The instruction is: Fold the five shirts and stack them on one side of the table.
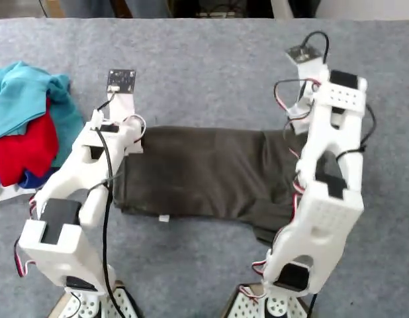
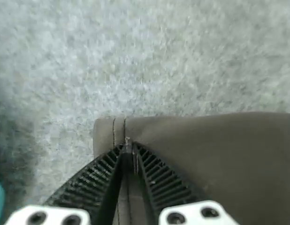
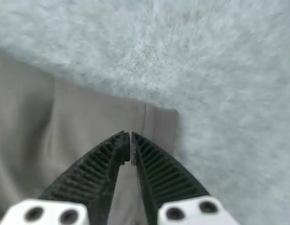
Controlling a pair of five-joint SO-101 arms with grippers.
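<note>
Folding the dark brown shirt, lying spread in a long band across the middle of the table between the two arms. Pinching its far hem close to one corner with the left gripper, jaws pressed together on the stitched edge. Pinching the opposite far corner with the right gripper, likewise clamped on the cloth. Judging by both holds, finishing a fold with most of the task ahead. Calling next, probably, for laying both corners down at the far side, keeping them level to avoid bunching. Waiting on the left arm's side: a heap of shirts, teal, red and blue, unfolded. Lying under everything: grey felt table. Showing beyond its far edge: dark shapes, too indistinct for naming.
</note>
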